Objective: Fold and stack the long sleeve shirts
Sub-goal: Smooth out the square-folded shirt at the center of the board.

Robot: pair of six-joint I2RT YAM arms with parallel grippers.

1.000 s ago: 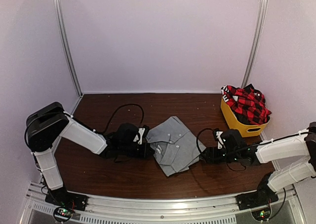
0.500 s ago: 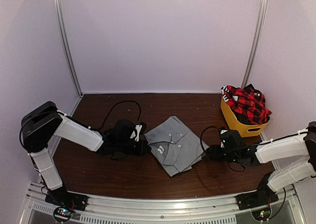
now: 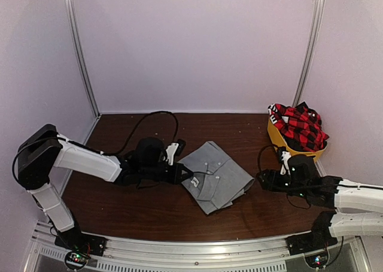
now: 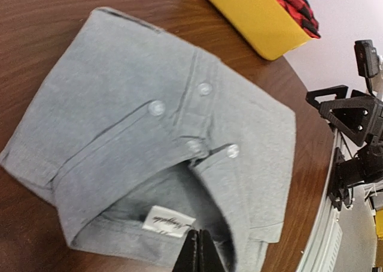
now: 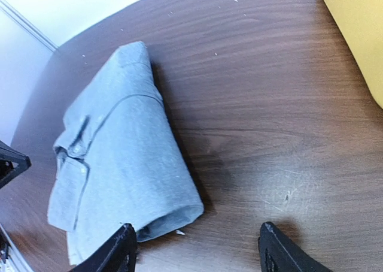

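Though folded, grey shirt (image 3: 221,170) diagonal, collar toward left fingers (image 4: 197,257).

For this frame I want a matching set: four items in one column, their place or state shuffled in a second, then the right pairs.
Column 1
1. light-grey folded button-front cloth shirt
2. red-and-black plaid cloth shirt
3. left gripper
4. right gripper

Column 2
A. jaws open, nothing between them
B. heaped in the yellow plastic tub
C. jaws shut
D. lying on the brown wooden table

Pairs: 1-D, 2-B, 3-C, 4-A
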